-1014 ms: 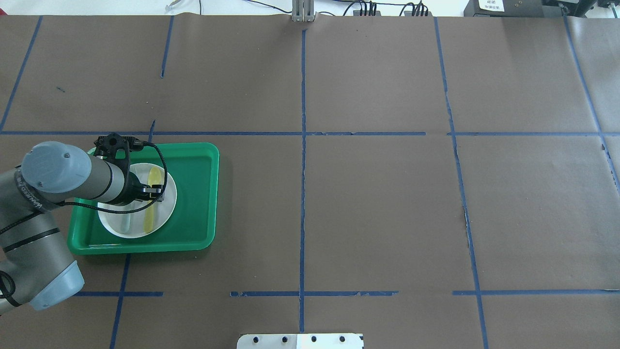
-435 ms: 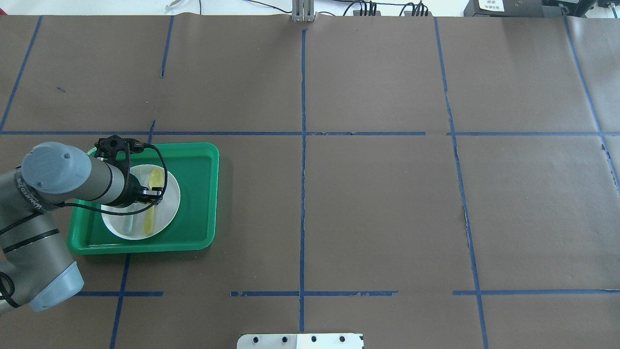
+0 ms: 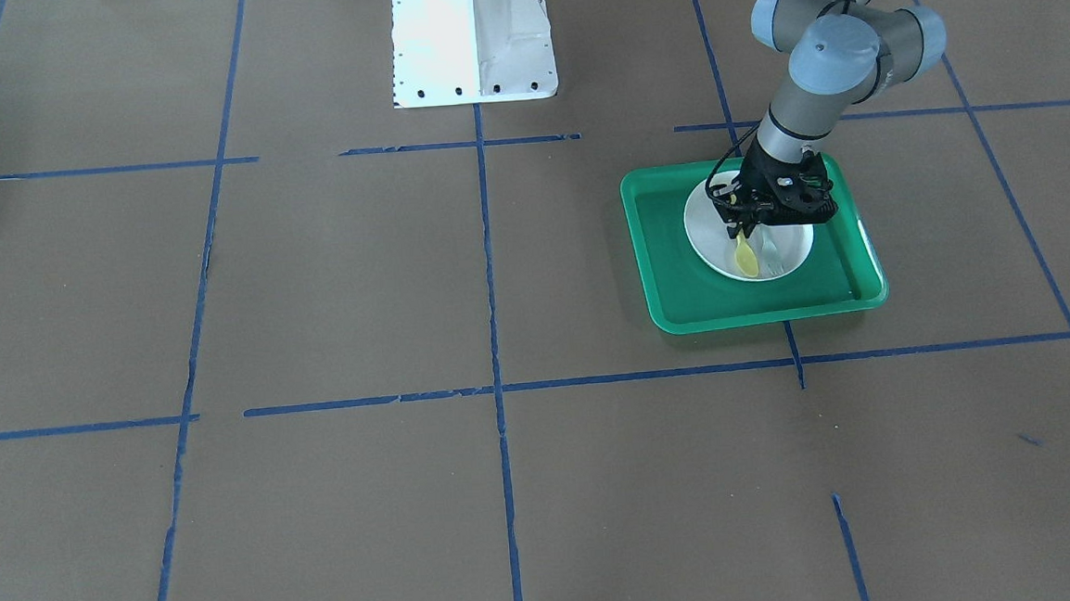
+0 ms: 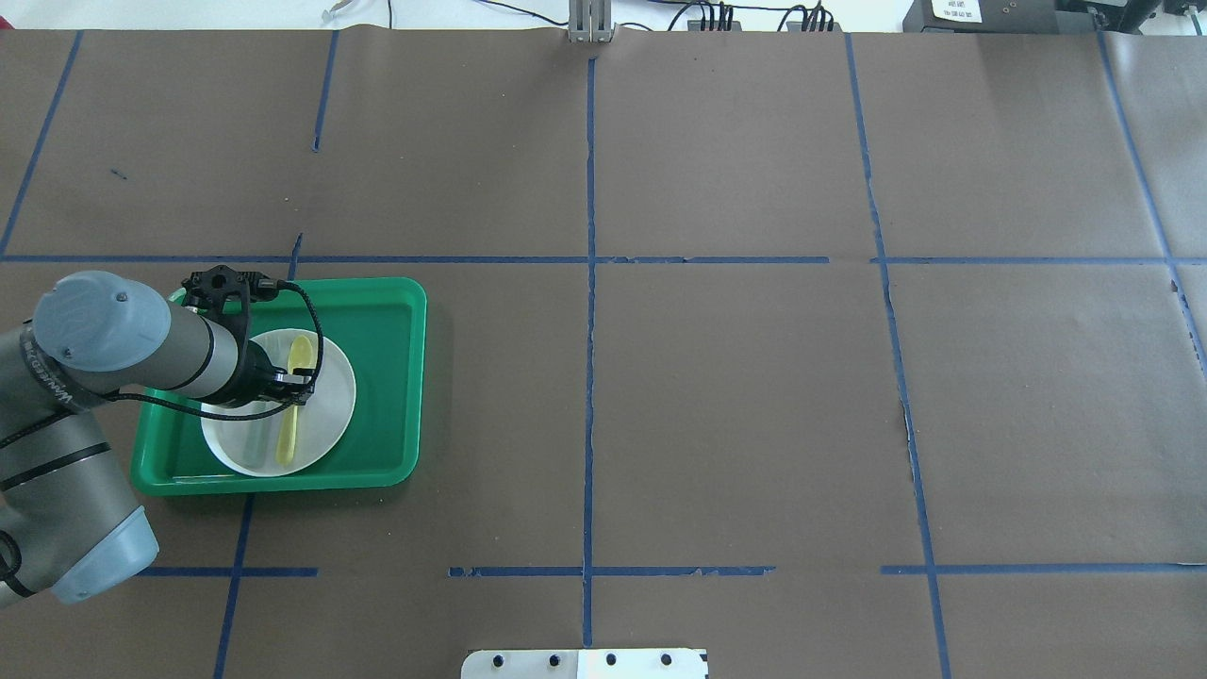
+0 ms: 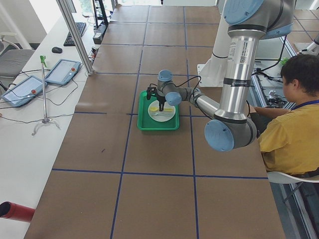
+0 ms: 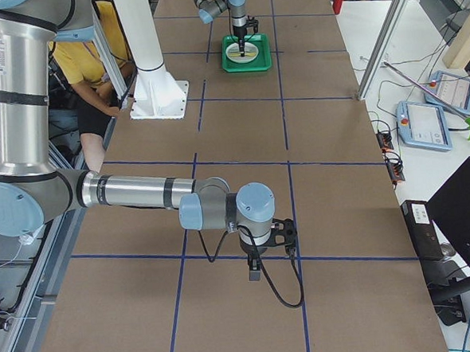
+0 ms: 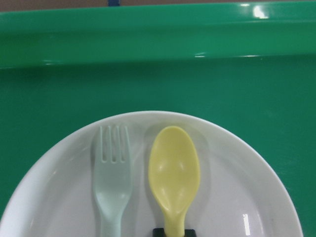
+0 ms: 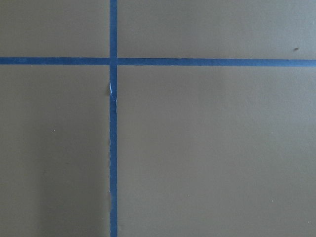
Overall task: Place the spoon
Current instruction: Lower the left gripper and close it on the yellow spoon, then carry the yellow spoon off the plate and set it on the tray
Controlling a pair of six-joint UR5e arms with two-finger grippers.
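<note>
The yellow spoon (image 4: pixel 300 356) lies lengthwise over the white plate (image 4: pixel 332 396), which sits in the green tray (image 4: pixel 387 377). My left gripper (image 4: pixel 300 385) is down over the plate and shut on the spoon's handle near the bowl. In the left wrist view the spoon's bowl (image 7: pixel 174 173) points at the tray's far wall and a dark fingertip shows under its neck. I cannot tell whether the spoon touches the plate. It also shows in the front view (image 3: pixel 747 257). My right gripper (image 6: pixel 254 272) hangs over bare table far from the tray; I cannot tell whether it is open.
A pale grey-green fork (image 7: pixel 112 182) lies on the plate beside the spoon, parallel to it. The tray's raised rim (image 7: pixel 148 44) runs just beyond the plate. Brown paper with blue tape lines (image 4: pixel 589 377) covers the table. The white robot base (image 3: pixel 470 35) stands mid-table.
My left arm drew back slightly toward the robot with the spoon. The plate slid a little to the right and nearer within the tray.
</note>
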